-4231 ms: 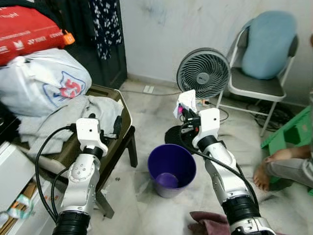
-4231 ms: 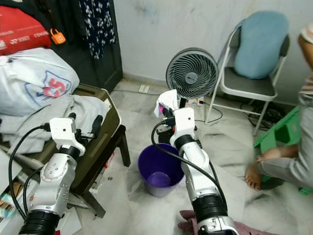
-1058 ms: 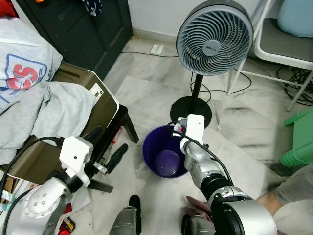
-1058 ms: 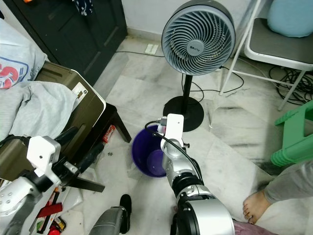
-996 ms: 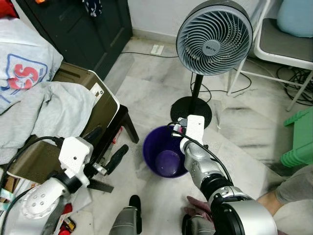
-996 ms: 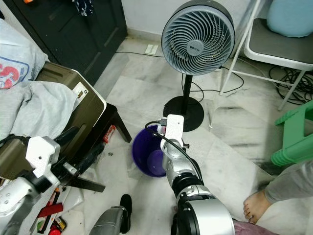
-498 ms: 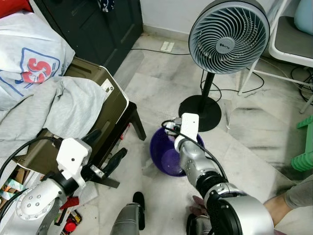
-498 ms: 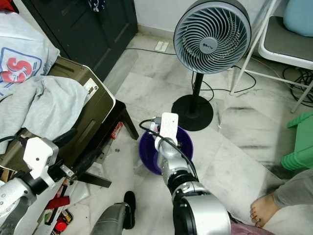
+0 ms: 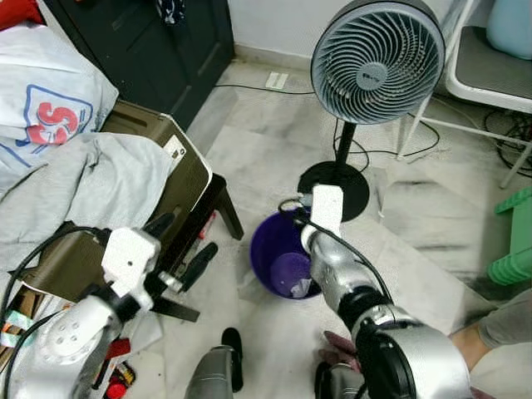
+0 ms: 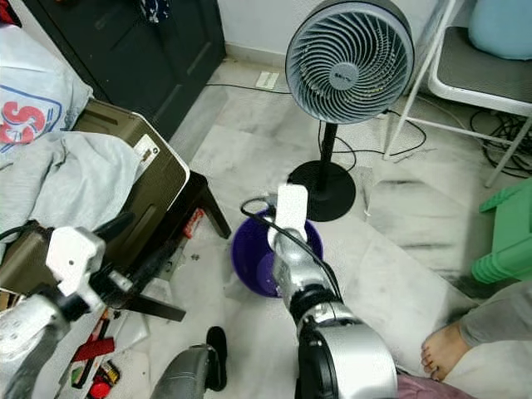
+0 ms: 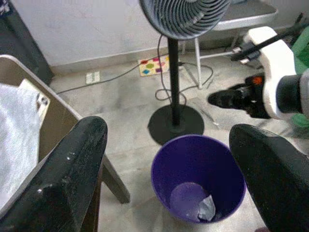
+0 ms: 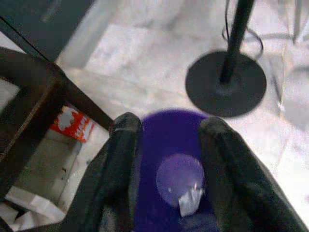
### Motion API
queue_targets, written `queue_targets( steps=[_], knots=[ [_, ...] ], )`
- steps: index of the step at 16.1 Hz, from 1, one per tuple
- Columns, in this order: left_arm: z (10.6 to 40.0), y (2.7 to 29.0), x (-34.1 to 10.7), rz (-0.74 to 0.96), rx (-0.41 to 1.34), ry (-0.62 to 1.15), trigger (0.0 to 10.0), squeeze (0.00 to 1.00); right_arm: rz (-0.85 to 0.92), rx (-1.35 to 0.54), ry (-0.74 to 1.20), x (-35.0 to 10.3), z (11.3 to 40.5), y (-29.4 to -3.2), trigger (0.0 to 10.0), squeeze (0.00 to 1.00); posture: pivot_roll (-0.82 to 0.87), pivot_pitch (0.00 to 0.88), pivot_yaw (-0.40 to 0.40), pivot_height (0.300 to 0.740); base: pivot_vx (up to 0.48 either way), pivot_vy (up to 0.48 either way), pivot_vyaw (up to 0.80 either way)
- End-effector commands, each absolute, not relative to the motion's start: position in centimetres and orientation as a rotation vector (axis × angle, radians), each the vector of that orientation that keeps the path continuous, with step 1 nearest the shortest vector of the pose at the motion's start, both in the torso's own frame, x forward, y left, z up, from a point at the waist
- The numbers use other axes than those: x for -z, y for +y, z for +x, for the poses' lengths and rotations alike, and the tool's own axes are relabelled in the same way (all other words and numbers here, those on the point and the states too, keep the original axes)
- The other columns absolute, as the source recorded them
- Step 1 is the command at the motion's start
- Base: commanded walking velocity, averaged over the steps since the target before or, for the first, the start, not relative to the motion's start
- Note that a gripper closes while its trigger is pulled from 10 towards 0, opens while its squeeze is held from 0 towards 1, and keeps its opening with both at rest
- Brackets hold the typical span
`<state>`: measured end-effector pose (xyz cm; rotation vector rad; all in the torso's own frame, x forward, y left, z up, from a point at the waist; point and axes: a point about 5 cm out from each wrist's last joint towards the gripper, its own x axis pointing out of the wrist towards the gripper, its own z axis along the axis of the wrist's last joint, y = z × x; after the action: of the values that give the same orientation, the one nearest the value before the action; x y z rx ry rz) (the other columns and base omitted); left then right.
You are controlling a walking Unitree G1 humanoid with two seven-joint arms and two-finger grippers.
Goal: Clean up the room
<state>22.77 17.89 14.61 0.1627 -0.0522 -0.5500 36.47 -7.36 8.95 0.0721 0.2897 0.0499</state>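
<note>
A purple bin stands on the marble floor in front of the fan's base. A crumpled white paper scrap lies at its bottom, also seen as the scrap in the right wrist view. My right gripper hovers just above the bin's rim, open with nothing between its fingers. The left wrist view shows that gripper beside the bin's far edge. My left gripper is open and empty, held low to the left of the bin, beside the olive case.
A standing fan with a black round base is right behind the bin. An olive case piled with grey clothing stands on dark legs at left. A folding chair, cables and a green stool are at right, near a person's foot.
The white scrap my right gripper held now lies in the bin, and that gripper is open. The camera has tilted down and shifted a little.
</note>
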Motion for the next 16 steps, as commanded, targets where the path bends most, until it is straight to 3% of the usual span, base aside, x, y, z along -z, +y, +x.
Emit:
queue_targets(
  steps=[1, 3, 8, 12, 13, 16],
  knots=[
    [22.9, 18.1, -14.2, 0.165, 0.528, -0.041, 10.0, 0.00, 0.062, -0.089, 0.262, -9.4, 36.5, -6.7, 10.0, 1.00, 0.12, 0.264, 0.051, 0.740, 0.000, 0.000, 0.00],
    [24.0, 17.3, -14.2, 0.157, 0.515, -0.088, 10.0, 0.00, -0.011, -0.135, 0.242, -9.3, 36.2, -7.2, 10.0, 1.00, 0.06, 0.211, 0.028, 0.740, 0.000, 0.000, 0.00],
    [26.2, 15.0, -14.2, 0.117, 0.481, -0.155, 10.0, 0.00, -0.192, -0.173, 0.082, -10.1, 34.0, -11.8, 10.0, 1.00, -0.06, 0.123, 0.008, 0.740, 0.000, 0.000, 0.00],
    [29.3, 14.5, -14.8, 0.186, 0.334, -0.208, 10.0, 0.00, -0.304, -0.267, 0.039, -10.1, 32.3, -13.8, 10.0, 1.00, -0.12, 0.012, 0.005, 0.740, 0.000, 0.000, 0.00],
    [30.2, 15.1, -14.9, 0.198, 0.222, -0.231, 10.0, 0.00, -0.331, -0.201, 0.016, -11.0, 32.3, -15.5, 10.0, 0.00, -0.13, 0.000, 0.006, 0.740, 0.000, 0.000, 0.00],
    [31.0, 17.5, -14.3, 0.140, 0.044, -0.210, 10.0, 0.00, -0.255, -0.076, -0.029, -12.5, 32.1, -17.3, 10.0, 0.00, -0.14, 0.000, 0.005, 0.740, 0.000, 0.000, 0.00]
  ],
)
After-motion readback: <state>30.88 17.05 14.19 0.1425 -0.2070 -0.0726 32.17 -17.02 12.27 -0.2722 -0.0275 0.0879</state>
